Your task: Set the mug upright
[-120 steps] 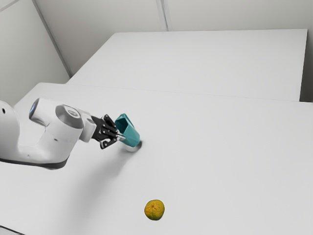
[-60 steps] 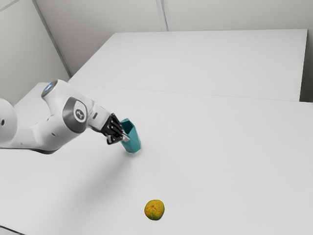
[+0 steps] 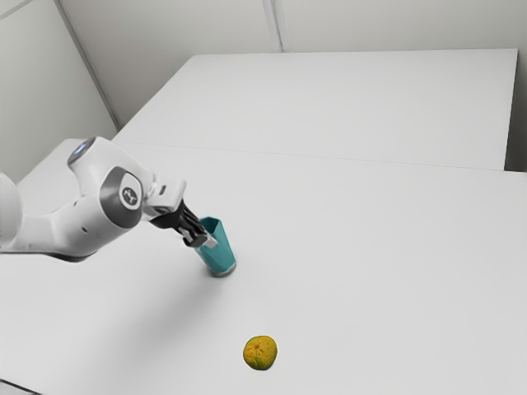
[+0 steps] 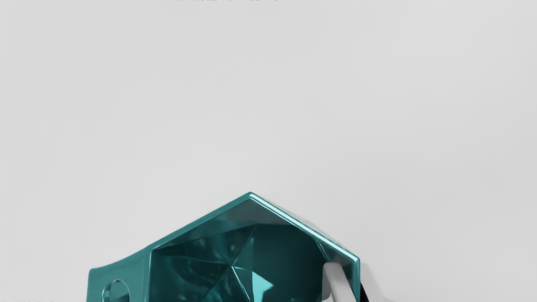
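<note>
My gripper (image 3: 207, 239) holds the rim of the teal mug (image 3: 219, 257) in the exterior view. The mug leans a little, opening up and toward the exterior view's left, its grey base low by the table; whether it touches is hard to tell. In the wrist view, one pale fingertip is inside the faceted mug (image 4: 201, 268) and the other lies against the outside of the same wall, so the gripper (image 4: 356, 274) is shut on that wall. The mug's handle (image 4: 96, 285) stands out on the side away from the fingers.
A yellow-orange fruit (image 3: 260, 352) rests on the white table (image 3: 370, 271), well apart from the mug, nearer the exterior view's bottom edge. A second white surface (image 3: 346, 99) lies beyond the table, with pale walls behind.
The mug has swung from a strong tilt to nearly upright, its base coming down toward the exterior view's bottom. My hand has turned with it and moved lower, keeping hold of the wall.
</note>
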`<state>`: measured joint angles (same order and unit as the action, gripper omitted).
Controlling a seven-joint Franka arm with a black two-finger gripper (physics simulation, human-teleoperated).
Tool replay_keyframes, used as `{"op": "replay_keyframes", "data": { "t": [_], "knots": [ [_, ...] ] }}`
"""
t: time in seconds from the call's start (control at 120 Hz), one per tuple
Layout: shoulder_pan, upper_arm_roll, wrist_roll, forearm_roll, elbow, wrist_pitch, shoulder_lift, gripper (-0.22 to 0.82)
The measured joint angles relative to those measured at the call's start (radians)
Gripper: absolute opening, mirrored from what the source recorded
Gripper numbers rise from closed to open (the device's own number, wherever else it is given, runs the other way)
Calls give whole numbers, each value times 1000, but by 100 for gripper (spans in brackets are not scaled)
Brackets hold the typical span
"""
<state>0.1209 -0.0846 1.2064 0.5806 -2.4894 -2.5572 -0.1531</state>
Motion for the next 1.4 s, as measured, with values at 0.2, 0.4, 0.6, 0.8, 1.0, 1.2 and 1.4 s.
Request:
{"op": "replay_keyframes", "data": {
  "t": [0.2, 0.4, 0.6, 0.8, 1.0, 1.2, 1.4],
  "knots": [
    [6, 0, -93, -91, 36, 3, 22, -18],
    [7, -1, -161, -156, 40, 4, 29, -18],
    [5, -1, -210, -174, 41, 6, 32, -18],
    [6, -1, -243, -175, 40, 10, 33, 8],
    [3, -1, -266, -174, 38, 16, 7, 38],
    [26, -11, -283, -204, 237, 48, 116, 50],
    [62, -104, -384, -385, 571, 282, 221, 55]
  ]
}}
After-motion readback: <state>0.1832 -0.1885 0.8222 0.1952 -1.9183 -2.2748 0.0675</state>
